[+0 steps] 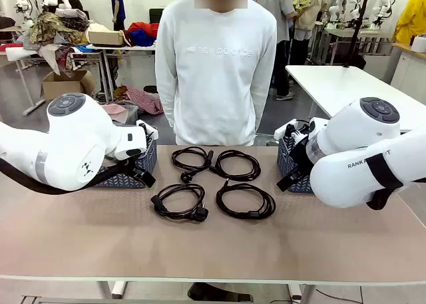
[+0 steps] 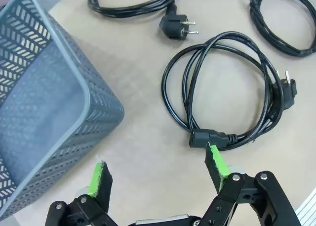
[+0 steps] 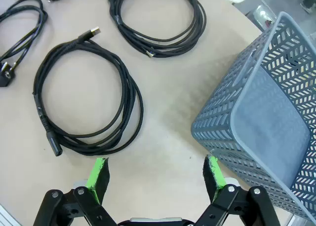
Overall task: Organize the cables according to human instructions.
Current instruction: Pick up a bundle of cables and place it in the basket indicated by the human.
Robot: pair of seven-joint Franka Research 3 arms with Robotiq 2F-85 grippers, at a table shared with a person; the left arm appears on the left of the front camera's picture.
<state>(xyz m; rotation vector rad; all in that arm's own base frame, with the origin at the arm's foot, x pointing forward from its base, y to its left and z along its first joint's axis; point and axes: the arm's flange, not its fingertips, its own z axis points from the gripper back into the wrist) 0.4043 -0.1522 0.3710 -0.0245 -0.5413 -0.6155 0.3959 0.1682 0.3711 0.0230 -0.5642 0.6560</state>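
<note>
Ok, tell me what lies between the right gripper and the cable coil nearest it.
Nothing: in the right wrist view, just bare table separates the open right gripper from the nearest cable coil. The grey basket stands off to one side.

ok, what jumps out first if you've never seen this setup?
Four coiled black cables lie two by two in the middle of the table, in front of a person in a white sweater at the far side. A grey basket stands at each side: the left basket and the right basket. The left hand and the right hand hang open and empty beside the baskets.
</note>
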